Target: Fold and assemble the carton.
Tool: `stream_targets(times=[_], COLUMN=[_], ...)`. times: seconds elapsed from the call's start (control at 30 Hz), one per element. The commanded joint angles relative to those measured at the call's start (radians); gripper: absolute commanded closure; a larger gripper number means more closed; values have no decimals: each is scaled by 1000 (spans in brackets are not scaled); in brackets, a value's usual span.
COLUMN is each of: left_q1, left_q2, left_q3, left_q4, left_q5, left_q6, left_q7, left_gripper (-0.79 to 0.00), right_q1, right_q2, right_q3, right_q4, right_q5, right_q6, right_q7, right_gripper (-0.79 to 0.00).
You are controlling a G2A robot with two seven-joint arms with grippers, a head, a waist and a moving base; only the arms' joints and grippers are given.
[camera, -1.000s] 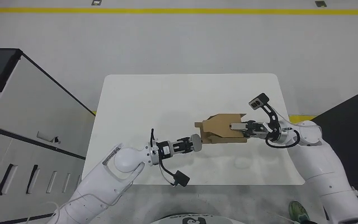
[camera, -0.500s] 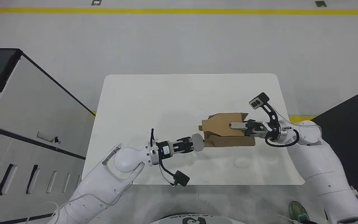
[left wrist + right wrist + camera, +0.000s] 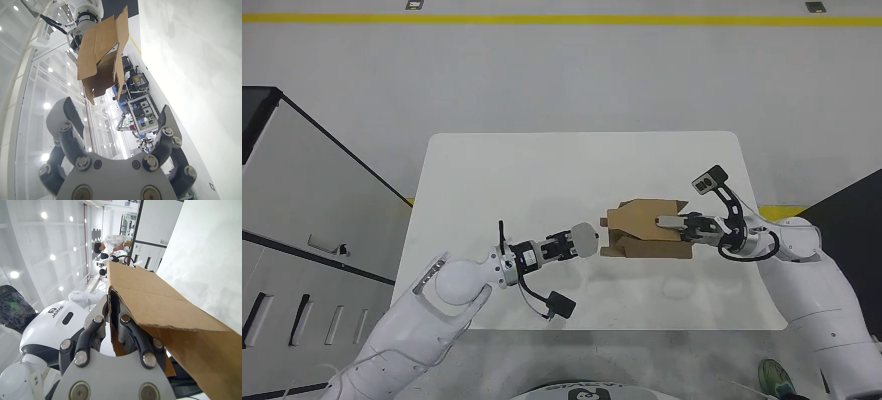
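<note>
Mid-fold w/ half-opened carton [image 3: 647,230] over table [image 3: 542,180], wall pinched in R gripper [image 3: 674,224], L gripper [image 3: 587,238] spread empty just beside end flap; next prob. pressing flap inward.

A: Carton [image 3: 647,232], appearance?
B: Plain brown corrugated board, no print seen. Partly opened into a hollow sleeve, not squared up. End flaps loose and splayed, one bent across the open mouth.

A: Position?
B: Right half of the worktop [image 3: 542,180], long axis running across it, open end facing the middle. Whether its underside touches the surface: cannot tell.

A: Support?
B: Right tool [image 3: 670,223] is clamped over one wall edge at the far end, one finger inside, one outside.
</note>
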Motion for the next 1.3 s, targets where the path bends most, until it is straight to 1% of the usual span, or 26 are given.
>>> stream_targets(times=[0.0,0.1,0.2,0.23,0.43,0.53,0.6,0.63,0.67,0.87,0.9,0.93,1.0,1.07,1.1,1.17,1.27], left_q1=[0,-4,-26,-31,-30,-31,-23,-29,-29,-26,-21,-26,-52,-63,-70,-69,-69], left_q2=[-1,3,19,24,24,25,23,24,24,23,21,21,21,17,16,18,18], left_q3=[0,-6,-13,-16,-16,-6,-13,-17,-17,-17,-17,-23,-42,-61,-77,-82,-82], left_q4=[-4,-14,-24,-21,-19,-27,-24,-34,-34,-34,-27,-10,-17,-4,-10,-9,-9], left_q5=[-1,0,0,0,0,-18,-85,-89,-89,-102,-148,-203,-269,-404,-440,-469,-469], left_q6=[5,33,59,53,50,0,-88,-114,-114,-115,-133,-208,-356,-494,-507,-561,-561], left_q7=[-5,-5,36,38,37,51,32,39,39,37,39,59,61,66,45,42,42], left_gripper=[-785,-785,-785,-785,-785,-785,-785,-785,-785,-785,-785,-785,-785,-785,-785,-785,-785], right_q1=[-4,-17,-25,-25,-25,-36,-40,-42,-45,-45,-45,-46,-54,-58,-60,-61,-61], right_q2=[0,1,2,3,3,1,2,2,2,2,2,2,2,2,3,3,3], right_q3=[0,7,18,23,23,21,26,30,38,38,37,36,40,47,49,53,53], right_q4=[-7,-23,-30,-31,-31,-58,-66,-70,-72,-72,-76,-90,-102,-108,-111,-117,-117], right_q5=[-13,-35,-49,-57,-57,-75,-99,-103,-107,-107,-112,-139,-152,-165,-170,-183,-183], right_q6=[2,13,27,26,26,17,-8,-15,-28,-28,-29,-39,-48,-68,-76,-98,-98], right_q7=[-23,-53,-65,-75,-75,-109,-113,-118,-131,-131,-135,-143,-163,-166,-166,-161,-161], right_gripper=[0,0,0,0,0,0,0,0,0,0,0,0,0,0,0,0,0])
